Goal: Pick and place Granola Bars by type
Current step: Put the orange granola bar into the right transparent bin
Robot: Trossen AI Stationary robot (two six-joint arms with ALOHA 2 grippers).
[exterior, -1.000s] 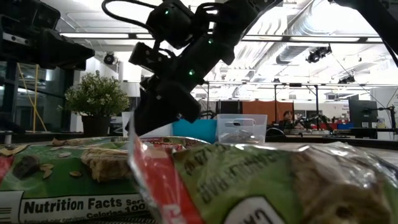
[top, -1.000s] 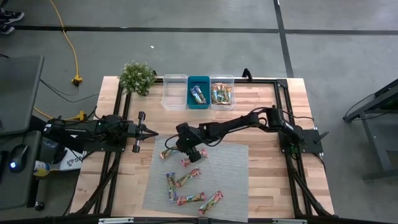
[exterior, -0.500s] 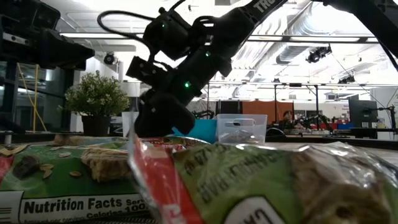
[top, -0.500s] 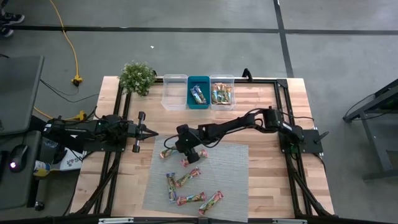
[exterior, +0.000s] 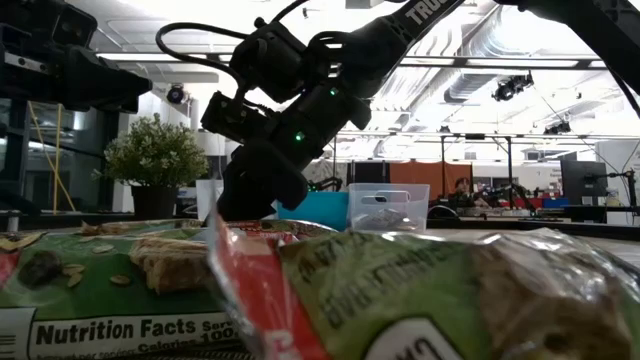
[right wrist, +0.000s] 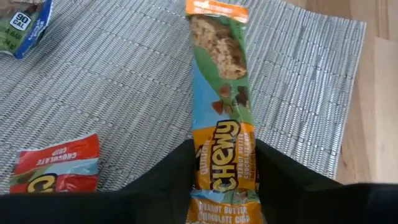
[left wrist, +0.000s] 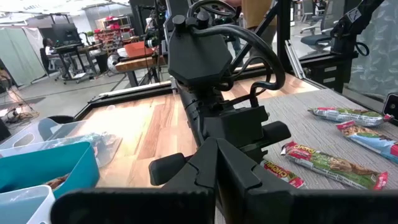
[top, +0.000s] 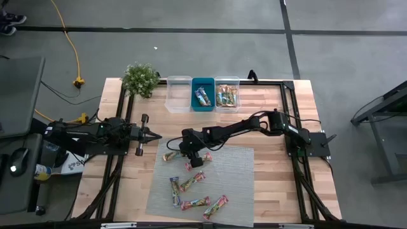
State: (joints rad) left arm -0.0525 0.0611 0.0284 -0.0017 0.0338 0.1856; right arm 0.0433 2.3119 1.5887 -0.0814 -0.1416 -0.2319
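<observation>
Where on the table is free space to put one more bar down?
The grey mat is bare on its right half, between the right gripper and the mat's right edge. Its lower left is crowded with granola bars. The clear bin beside the teal bin looks empty.
</observation>
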